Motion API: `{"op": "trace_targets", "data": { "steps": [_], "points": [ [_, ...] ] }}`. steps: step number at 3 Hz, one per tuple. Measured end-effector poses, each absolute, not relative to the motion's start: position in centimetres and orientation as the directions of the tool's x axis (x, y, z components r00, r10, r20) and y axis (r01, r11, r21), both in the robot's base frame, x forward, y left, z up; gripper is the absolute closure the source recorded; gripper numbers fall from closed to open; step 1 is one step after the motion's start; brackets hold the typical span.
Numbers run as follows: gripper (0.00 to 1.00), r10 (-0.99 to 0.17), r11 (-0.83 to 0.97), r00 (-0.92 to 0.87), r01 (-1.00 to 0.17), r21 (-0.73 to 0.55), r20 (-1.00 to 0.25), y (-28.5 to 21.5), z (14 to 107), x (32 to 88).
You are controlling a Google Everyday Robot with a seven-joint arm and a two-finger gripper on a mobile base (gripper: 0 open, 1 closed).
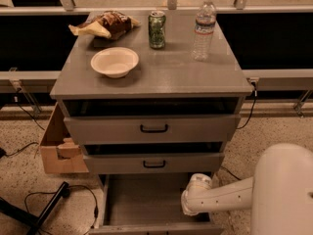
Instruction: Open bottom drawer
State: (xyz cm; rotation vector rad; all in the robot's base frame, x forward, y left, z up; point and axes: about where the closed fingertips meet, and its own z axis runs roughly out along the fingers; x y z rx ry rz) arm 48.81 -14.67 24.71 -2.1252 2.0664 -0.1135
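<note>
Grey bottom drawer point(142, 199) with plain interior standing open at lower centre, white arm's gripper point(190, 207) at its right side, open or closed cannot be told

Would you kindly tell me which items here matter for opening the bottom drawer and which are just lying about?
Job: bottom drawer, pulled out; gripper, low over its right side.
Lying about: bowl, green can, water bottle, snack bag, cardboard box on the floor.

warm, dim light from above; cabinet point(195, 77) top evenly lit; gripper point(191, 203) low inside the shadowed bottom drawer point(142, 197).
</note>
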Motion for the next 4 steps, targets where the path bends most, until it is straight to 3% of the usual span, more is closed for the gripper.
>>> {"op": "trace_targets", "data": {
  "steps": [4],
  "points": [
    [1.00, -0.994, -0.016, 0.027, -0.995, -0.098, -0.111, -15.2, 16.5, 47.2]
  ]
}}
